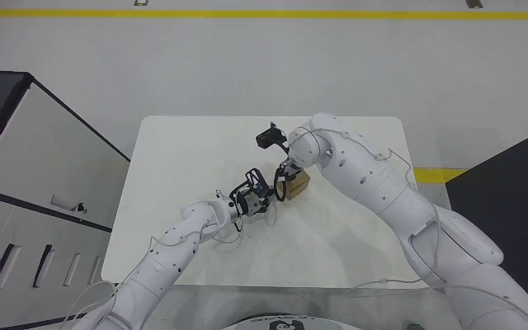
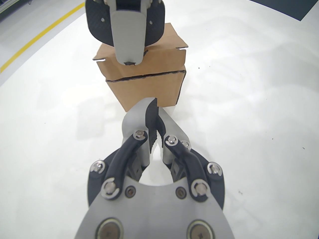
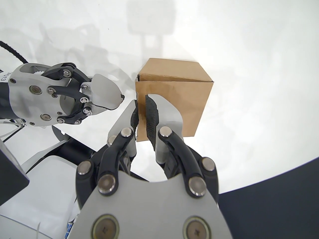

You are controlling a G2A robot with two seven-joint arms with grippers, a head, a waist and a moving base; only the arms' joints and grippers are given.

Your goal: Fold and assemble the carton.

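Carton, nearly boxed, on tabletop: right gripper pinching its edge, left gripper closed and empty beside it; closing stage, flap tuck probably next.

The carton stands on the surface, near its middle and well apart from every edge. The right pincer is set on the carton from above at its left side, with one finger on either side of the carton's wall there; its arm stretches over the surface to the carton's right and back toward the robot. The left pincer lies low just beside the carton on its left, tips together and pointed at the carton's side wall below the right pincer, close to touching it.
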